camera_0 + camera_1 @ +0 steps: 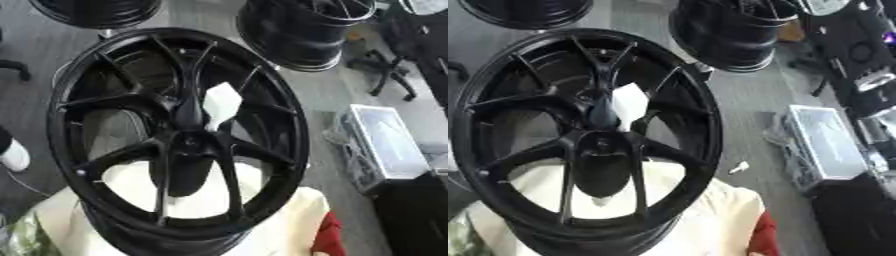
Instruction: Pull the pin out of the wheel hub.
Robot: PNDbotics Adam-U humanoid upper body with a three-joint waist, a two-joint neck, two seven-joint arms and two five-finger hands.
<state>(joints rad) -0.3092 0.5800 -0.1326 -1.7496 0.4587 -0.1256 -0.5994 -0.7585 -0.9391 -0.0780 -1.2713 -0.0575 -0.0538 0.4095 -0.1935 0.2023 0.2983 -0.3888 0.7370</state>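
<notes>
- The wheel (175, 135) fills the middle of my view. It is black, with thin forked spokes, and it is tilted so that its open face points up at the camera.
- It rests on a cream cloth (284, 220), which also shows through the lower gaps between the spokes.
- The hub (598, 144) sits at the centre, where the spokes meet.
- A white, flat-looking piece (221, 102) stands just above the hub, between two upper spokes. I cannot tell whether this is the pin or something seen through the wheel.
- A dark, rounded shape (179, 172) lies across the hub and runs down toward the lower rim. It is black on black, so I cannot separate it from the wheel.
- I cannot pick out either of my hands with any certainty, so I cannot tell whether the fingers are grasping anything; the left hand is opened wide and the right is set nearly closed.
- Two more black wheels stand on the grey floor (319, 95) beyond: one at the top right (293, 32) and one at the top left (96, 10).
- A clear box with a pale lid (385, 142) lies on the floor to the right, well apart from the wheel.
- A small white scrap (738, 167) lies on the floor between the wheel and that box.
- Something red (328, 235) shows at the cloth's lower right edge.
</notes>
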